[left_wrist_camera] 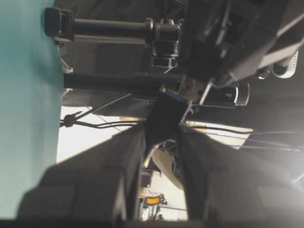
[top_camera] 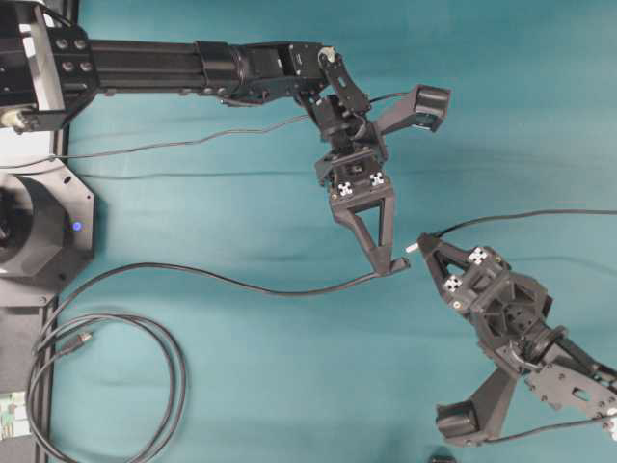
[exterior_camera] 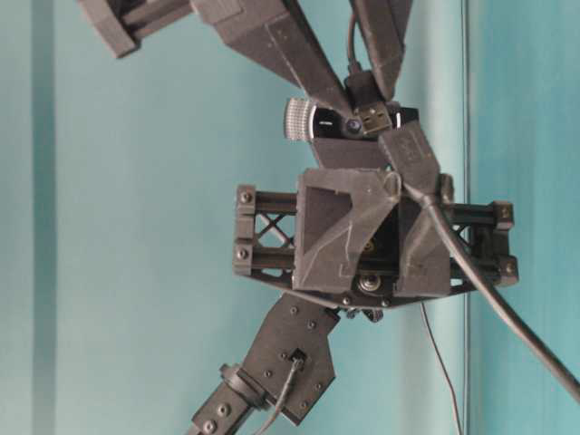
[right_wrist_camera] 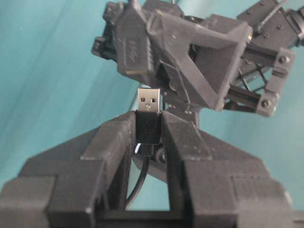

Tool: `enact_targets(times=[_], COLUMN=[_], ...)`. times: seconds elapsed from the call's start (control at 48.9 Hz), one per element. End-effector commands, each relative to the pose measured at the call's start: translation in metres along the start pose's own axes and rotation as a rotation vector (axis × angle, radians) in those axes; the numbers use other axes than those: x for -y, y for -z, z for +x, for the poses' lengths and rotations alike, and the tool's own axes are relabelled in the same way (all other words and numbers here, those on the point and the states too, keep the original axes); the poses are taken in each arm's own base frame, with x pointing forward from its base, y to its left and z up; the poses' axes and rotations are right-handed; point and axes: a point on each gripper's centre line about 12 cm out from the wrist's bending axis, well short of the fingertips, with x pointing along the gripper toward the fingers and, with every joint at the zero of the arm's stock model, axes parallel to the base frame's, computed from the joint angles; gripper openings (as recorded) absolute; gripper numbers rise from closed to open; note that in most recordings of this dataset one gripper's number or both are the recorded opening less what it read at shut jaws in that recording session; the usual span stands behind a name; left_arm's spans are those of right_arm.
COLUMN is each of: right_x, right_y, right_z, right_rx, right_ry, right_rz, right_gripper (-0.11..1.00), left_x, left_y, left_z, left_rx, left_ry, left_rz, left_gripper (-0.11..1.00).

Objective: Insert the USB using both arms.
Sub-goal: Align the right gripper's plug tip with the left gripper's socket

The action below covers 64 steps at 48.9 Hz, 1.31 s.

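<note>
The USB (top_camera: 413, 248), silver tip on a short black body, is held in my right gripper (top_camera: 427, 249), which is shut on the body. In the right wrist view the USB (right_wrist_camera: 149, 102) sticks up from between the fingers of that gripper (right_wrist_camera: 148, 124), tip toward the left gripper's body. My left gripper (top_camera: 384, 262) is shut on the black socket end (top_camera: 393, 264) of the other thin cable. In the left wrist view this socket end (left_wrist_camera: 166, 114) sits between the fingertips of the left gripper (left_wrist_camera: 164, 127). The plug tip and the socket are a small gap apart, both above the table.
The socket's black cable (top_camera: 106, 386) lies coiled at the front left. A round black unit with a blue light (top_camera: 75, 227) and a green circuit board (top_camera: 10, 415) sit at the left edge. The socket's thin cable (top_camera: 241, 282) trails left across the teal table.
</note>
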Motion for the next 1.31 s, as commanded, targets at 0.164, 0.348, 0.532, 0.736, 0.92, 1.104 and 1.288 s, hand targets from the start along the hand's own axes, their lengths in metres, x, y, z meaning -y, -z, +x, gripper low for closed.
enact_targets(times=[0.164, 0.348, 0.532, 0.736, 0.92, 1.104, 1.288], right_x=[0.010, 0.003, 0.002, 0.001, 0.000, 0.000, -0.001], right_y=[-0.002, -0.003, -0.004, -0.004, -0.005, -0.008, -0.011], right_z=[-0.004, -0.009, -0.009, -0.007, -0.005, -0.003, -0.002], right_rx=[0.006, 0.010, 0.009, 0.004, 0.017, 0.023, 0.032], right_ry=[-0.006, -0.035, -0.036, -0.038, -0.046, -0.050, -0.054], right_rz=[0.037, 0.035, 0.034, 0.032, 0.034, 0.033, 0.032], right_gripper=[0.22, 0.22, 0.22, 0.22, 0.22, 0.22, 0.22], left_x=[0.013, 0.011, 0.011, 0.012, 0.011, 0.009, 0.008], left_y=[-0.003, -0.002, -0.002, -0.001, 0.000, -0.001, -0.002], left_z=[-0.004, -0.008, -0.007, -0.002, 0.001, 0.001, 0.000], left_rx=[0.015, 0.016, 0.014, 0.004, -0.001, 0.007, 0.012], left_ry=[-0.001, -0.015, -0.015, -0.015, -0.016, -0.025, -0.028], left_rz=[0.020, 0.008, 0.009, 0.008, 0.007, 0.005, 0.005], left_gripper=[0.23, 0.23, 0.23, 0.23, 0.23, 0.23, 0.23])
